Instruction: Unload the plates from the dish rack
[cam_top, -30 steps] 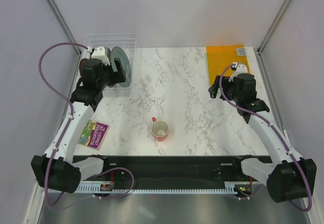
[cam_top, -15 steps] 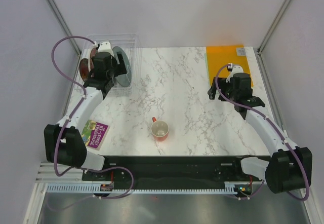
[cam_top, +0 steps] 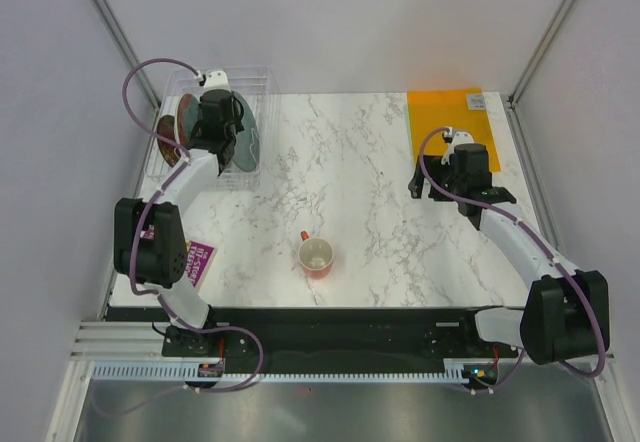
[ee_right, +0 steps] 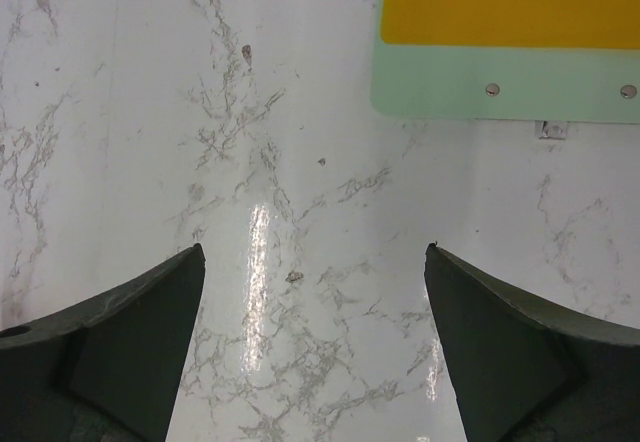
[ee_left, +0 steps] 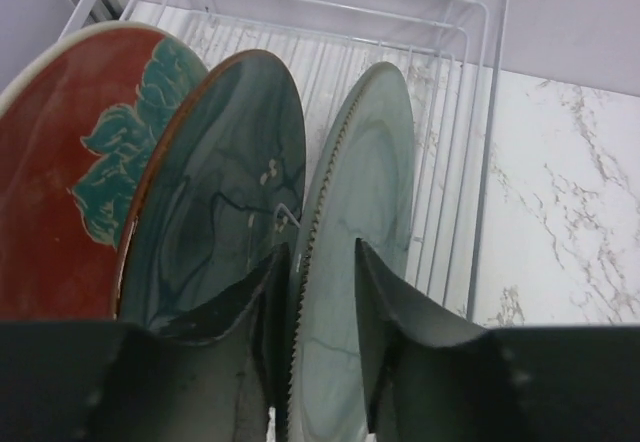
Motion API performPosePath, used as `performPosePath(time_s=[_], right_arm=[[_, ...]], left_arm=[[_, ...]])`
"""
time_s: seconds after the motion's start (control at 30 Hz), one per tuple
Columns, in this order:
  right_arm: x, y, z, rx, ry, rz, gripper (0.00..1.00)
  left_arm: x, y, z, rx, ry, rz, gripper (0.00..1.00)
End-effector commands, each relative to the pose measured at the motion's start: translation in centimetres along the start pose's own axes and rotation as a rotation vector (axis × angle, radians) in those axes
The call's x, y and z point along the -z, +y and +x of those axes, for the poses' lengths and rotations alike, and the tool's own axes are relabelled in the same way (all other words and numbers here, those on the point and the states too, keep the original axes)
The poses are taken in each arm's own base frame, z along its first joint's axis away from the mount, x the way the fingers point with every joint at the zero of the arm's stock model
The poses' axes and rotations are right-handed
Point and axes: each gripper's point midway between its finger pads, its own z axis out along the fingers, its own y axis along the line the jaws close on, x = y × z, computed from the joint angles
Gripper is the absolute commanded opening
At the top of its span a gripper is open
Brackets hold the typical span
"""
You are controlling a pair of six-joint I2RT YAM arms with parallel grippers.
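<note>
- There's the left gripper (ee_left: 320, 252), down in the dish rack (ee_left: 490, 112) at the table's far left corner, one finger on each side of the rim of the grey-green plate (ee_left: 365, 182).
- The fingers are partway in around that rim, but I can't tell whether they actually bite it.
- The plate itself is pale and glossy, standing on edge, with a toothed line along its rim.
- Right beside it stands the dark teal plate (ee_left: 220, 192), marbled and brown-rimmed, then a red plate (ee_left: 70, 162) with a teal flower.
- All three stand upright in the white wire slots.
- The right gripper (ee_right: 313, 252) hangs over the bare marble table (ee_right: 150, 112), fingers spread wide with nothing between them and the orange sheet (ee_right: 510, 2) just beyond.
</note>
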Motion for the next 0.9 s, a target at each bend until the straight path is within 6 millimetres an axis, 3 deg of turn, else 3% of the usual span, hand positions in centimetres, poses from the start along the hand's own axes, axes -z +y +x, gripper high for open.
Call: performPosePath(time_s=[0.0, 0.1, 0.2, 0.3, 0.53, 0.63, 0.7, 0.87], right_arm=[[-0.5, 0.2, -1.8, 0.020, -0.044, -0.004, 0.98], [-0.7, 0.2, -1.6, 0.016, -0.037, -0.002, 0.98], [-0.7, 0.2, -1.7, 0.013, -0.038, -0.004, 0.98], [-0.5, 0.3, -1.7, 0.014, -0.044, -0.005, 0.98], [0.1, 0.5, -2.3, 0.013, -0.061, -0.011, 0.98], [0.6, 0.5, -2.5, 0.011, -0.069, -0.011, 0.98], [0.9, 0.6, -2.8, 0.015, -0.077, -0.010, 0.98], [1.3, 0.9, -3.3, 0.016, -0.090, -0.023, 0.98]], left_arm=[[-1.2, -0.3, -3.6, -0.010, -0.105, -0.027, 0.21], [-1.5, -0.2, -3.1, -0.019, -0.086, -0.038, 0.02], [-1.7, -0.2, -2.8, -0.040, -0.062, -0.043, 0.02], [-1.3, 0.0, -3.9, -0.052, -0.083, -0.079, 0.02], [1.4, -1.0, -10.4, -0.142, -0.188, -0.116, 0.02], [2.2, -0.9, -12.2, -0.157, -0.212, -0.136, 0.02], [2.6, -0.7, -12.1, -0.176, -0.197, -0.138, 0.02], [4.3, -0.4, -14.2, -0.166, -0.215, -0.131, 0.02]])
